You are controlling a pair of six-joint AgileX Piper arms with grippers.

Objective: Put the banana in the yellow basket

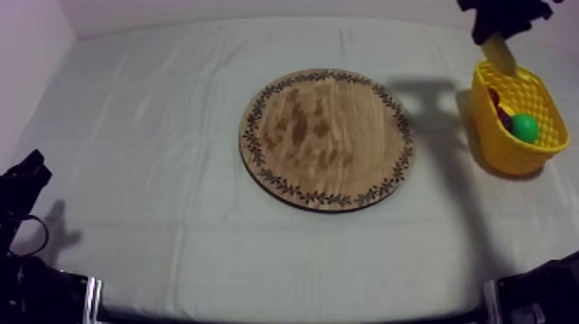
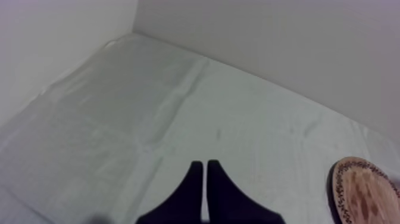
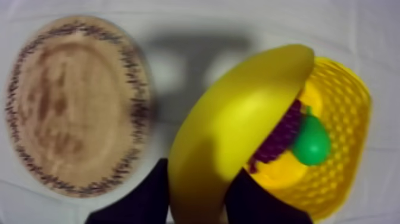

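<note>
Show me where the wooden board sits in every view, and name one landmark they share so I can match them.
Top view: wooden board mid-table, apart from the yellow basket at the right side.
Left wrist view: wooden board on the grey-white cloth beyond the shut left gripper.
Right wrist view: wooden board beside the basket, near the banana in the right gripper.
Shared landmark: that cloth beneath it.

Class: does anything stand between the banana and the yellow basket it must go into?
Nothing visible blocks the way. The right end effector holds the banana over the open yellow basket. A green pear and a bunch of grapes lie inside, so it would probably land on or beside them.
</note>
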